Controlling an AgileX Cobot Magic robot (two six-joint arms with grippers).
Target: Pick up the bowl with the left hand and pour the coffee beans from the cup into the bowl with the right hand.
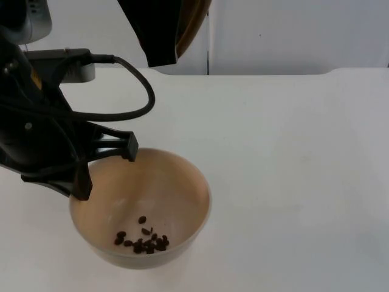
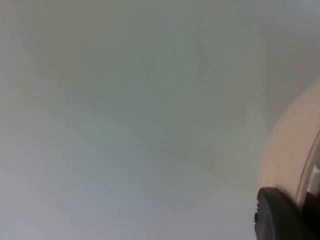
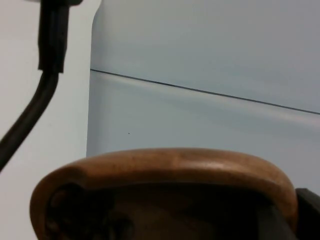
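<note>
Left gripper (image 1: 106,164) fingers clamp the bowl (image 1: 164,182) rim (beans (image 1: 143,242) inside) while the right gripper (image 1: 164,30), grip unclear, should keep the cup (image 1: 193,24) centred overhead.

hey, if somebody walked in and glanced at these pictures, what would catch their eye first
Probably the cream bowl at the table's near edge, with dark coffee beans scattered in its bottom and the left gripper clamped over its rim. Next, the brown wooden cup held high by the right gripper near the partition wall.
</note>
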